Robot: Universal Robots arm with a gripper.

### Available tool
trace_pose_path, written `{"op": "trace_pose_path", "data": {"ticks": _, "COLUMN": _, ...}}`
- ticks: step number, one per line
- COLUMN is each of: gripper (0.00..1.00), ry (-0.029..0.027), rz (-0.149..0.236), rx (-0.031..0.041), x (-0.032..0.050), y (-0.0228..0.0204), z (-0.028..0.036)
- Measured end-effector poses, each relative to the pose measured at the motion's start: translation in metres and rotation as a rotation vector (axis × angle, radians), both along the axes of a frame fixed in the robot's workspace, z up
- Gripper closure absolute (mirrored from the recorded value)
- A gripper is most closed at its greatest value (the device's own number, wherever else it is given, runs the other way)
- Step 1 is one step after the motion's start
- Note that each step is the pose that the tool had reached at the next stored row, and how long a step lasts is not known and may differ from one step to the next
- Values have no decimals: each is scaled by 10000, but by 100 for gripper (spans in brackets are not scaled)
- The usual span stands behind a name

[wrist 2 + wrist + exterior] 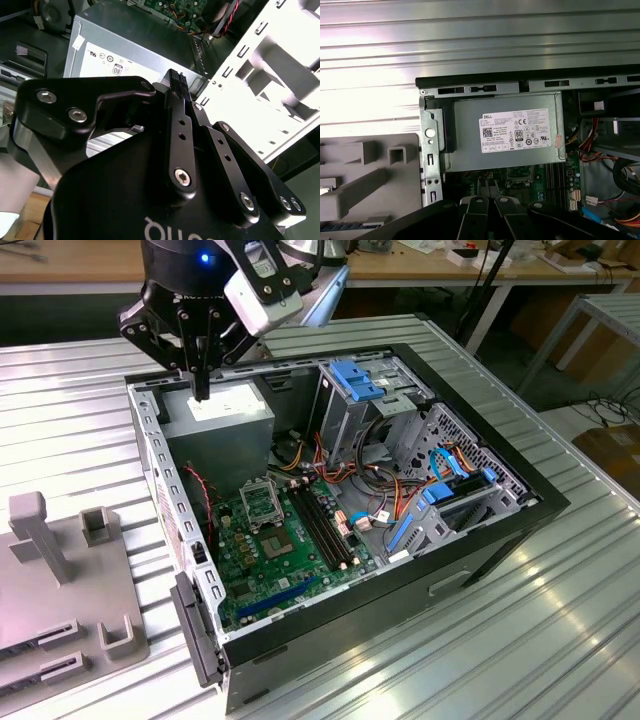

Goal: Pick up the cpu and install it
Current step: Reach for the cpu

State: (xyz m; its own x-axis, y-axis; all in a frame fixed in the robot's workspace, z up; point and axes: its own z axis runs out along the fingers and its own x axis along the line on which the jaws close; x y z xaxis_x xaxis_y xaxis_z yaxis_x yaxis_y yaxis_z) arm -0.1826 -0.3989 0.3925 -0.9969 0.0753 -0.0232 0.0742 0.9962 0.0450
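Observation:
My gripper (201,390) hangs above the grey power supply box (222,422) in the far corner of the open computer case, on the exterior view's left. Its two black fingers are pressed together, as both wrist views show at the tips (176,76) (489,186), and I see nothing between them. The cpu is out of view. The square silver-framed socket (262,502) on the green board (300,575) lies lower in the case, nearer the exterior camera than the gripper. In the first wrist view the socket (520,176) sits just past the fingertips.
A grey fixture (60,580) with upright posts and slots stands on the ribbed metal table, at the exterior view's left of the case. Blue drive brackets (355,380), cables and a metal cage (440,470) fill the case's right side. The case wall (160,470) rises beside the gripper.

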Motion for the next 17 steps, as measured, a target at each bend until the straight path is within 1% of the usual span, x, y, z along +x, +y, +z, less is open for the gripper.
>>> {"op": "trace_pose_path", "data": {"ticks": 7, "gripper": 89, "ry": -1, "rz": 0, "rx": 1, "x": -71, "y": 0, "z": 0}}
{"op": "trace_pose_path", "data": {"ticks": 17, "gripper": 89, "ry": 0, "rz": -1, "rx": 0, "x": -132, "y": 0, "z": 0}}
